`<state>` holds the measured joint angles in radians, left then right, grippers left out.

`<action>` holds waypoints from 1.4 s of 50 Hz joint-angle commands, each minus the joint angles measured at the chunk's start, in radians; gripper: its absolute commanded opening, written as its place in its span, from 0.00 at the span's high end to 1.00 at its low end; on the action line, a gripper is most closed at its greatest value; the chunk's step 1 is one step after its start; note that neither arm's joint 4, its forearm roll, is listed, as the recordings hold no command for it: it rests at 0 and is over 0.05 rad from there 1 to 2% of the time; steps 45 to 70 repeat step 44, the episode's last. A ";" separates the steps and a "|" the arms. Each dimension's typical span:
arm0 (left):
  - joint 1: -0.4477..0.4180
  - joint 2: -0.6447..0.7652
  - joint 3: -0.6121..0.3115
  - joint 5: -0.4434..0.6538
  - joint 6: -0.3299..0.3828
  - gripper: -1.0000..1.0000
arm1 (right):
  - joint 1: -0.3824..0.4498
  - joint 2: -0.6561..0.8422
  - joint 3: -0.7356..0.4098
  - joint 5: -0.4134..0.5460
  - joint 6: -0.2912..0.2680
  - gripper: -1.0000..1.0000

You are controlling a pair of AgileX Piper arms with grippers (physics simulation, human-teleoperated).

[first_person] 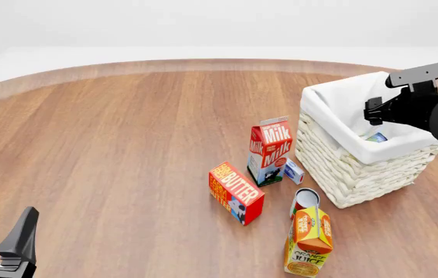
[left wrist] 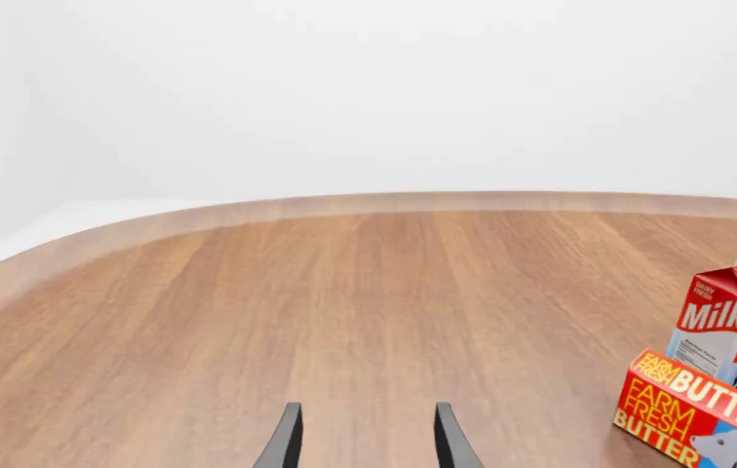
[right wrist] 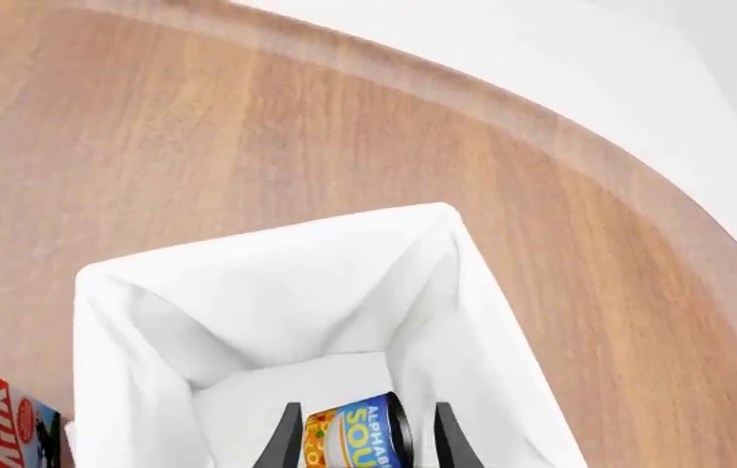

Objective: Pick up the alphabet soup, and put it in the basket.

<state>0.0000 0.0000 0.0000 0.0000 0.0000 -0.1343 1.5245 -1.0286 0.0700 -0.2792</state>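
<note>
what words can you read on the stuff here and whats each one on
"Milk": red and white milk carton
"FARM FRESH BUTTER": orange butter box
"ORANGE JUICE": juice carton
"ALPHABET SOUP", partly cut off: soup can in the basket, between the right gripper fingers
Small print on the milk carton and the little blue box: too small to read

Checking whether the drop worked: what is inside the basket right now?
The alphabet soup lies on its side on the white lining inside the basket, between the open fingers of the right gripper. The basket's near wall and the gripper hide part of the floor.
</note>
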 commanded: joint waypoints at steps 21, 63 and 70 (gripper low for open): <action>0.000 0.000 0.000 0.000 0.000 0.00 | 0.003 -0.171 0.104 -0.011 0.033 0.00; 0.000 0.000 0.000 0.000 0.000 0.00 | 0.008 -0.330 0.224 -0.014 0.043 0.00; 0.000 0.000 0.000 0.000 0.000 0.00 | 0.008 -0.330 0.224 -0.014 0.043 0.00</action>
